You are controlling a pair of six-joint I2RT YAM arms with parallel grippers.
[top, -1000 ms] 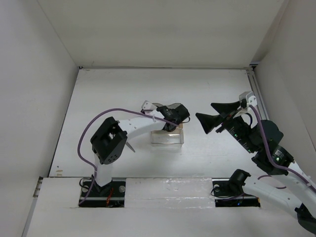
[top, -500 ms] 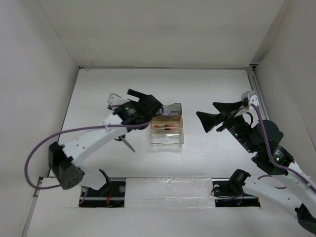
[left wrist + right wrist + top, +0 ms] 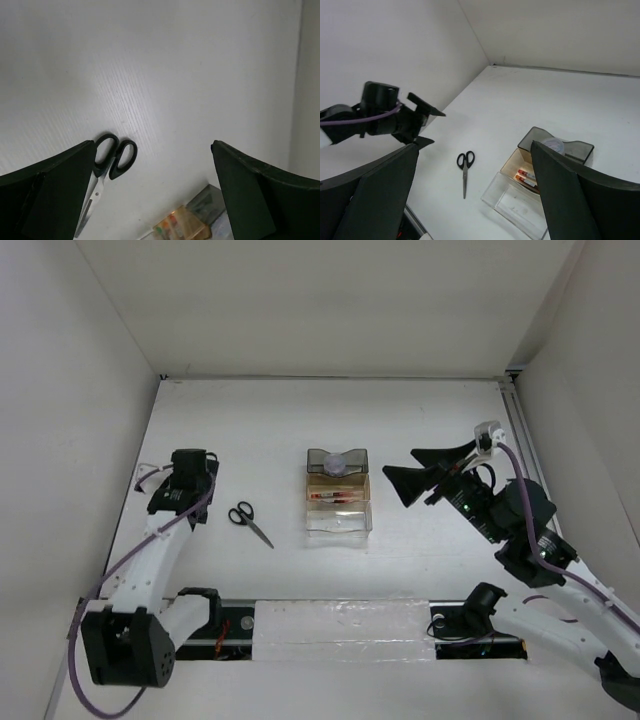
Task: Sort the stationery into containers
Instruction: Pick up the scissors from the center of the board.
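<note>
**Small black-handled scissors [image 3: 252, 526]: only item seen outside bins**

They lie flat on white tabletop [image 3: 230, 420], near row of three translucent plastic bins [image 3: 338, 523], not touching. L claw [image 3: 152, 146] and R claw [image 3: 400, 464] both gape, empty. Next, prob.: L claw drops over handles, grips.

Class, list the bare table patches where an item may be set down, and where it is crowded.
Bare: the far table beyond the bins; the strip between scissors and bins. Crowded: the centre, where the bins stand.

surface: white table [image 3: 240, 420] | left of centre: scissors [image 3: 250, 524] lying flat | centre: three joined bins [image 3: 340, 523]
</note>
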